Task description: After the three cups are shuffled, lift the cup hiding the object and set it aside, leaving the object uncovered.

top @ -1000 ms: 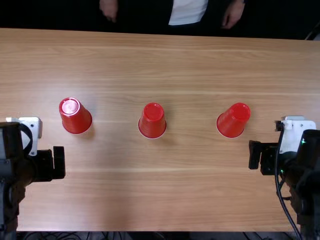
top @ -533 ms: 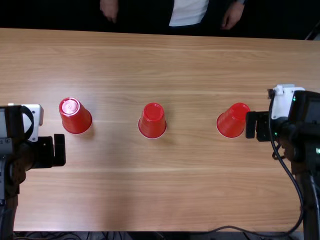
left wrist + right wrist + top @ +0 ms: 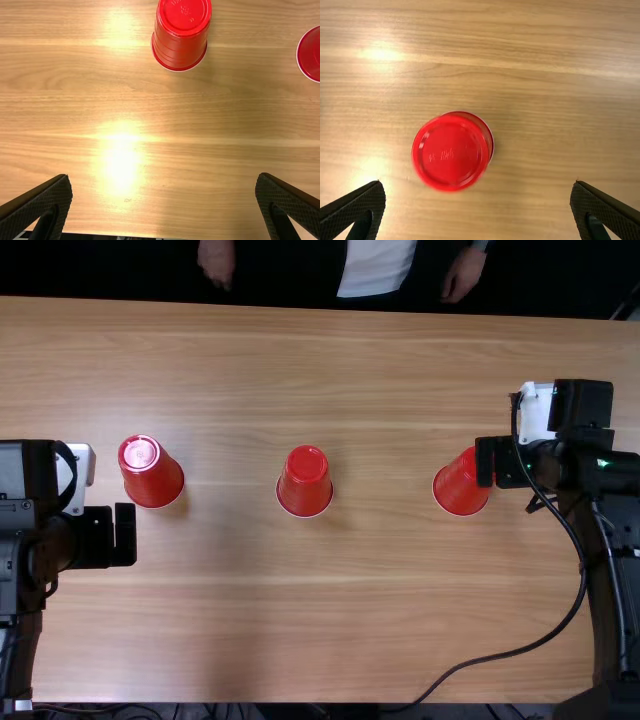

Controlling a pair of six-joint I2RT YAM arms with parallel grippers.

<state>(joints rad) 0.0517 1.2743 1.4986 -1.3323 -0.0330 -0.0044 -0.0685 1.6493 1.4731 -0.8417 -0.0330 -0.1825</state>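
Three cups [image 3: 304, 480] stand inverted, axes upright; left end effector [image 3: 161, 187] and right end effector [image 3: 476, 192] spread.

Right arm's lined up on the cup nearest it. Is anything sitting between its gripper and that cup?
Nothing visible does. The right gripper is open and right beside the right cup. In the right wrist view the cup's upturned base sits just ahead of the wide-open jaws, with only bare table around it.
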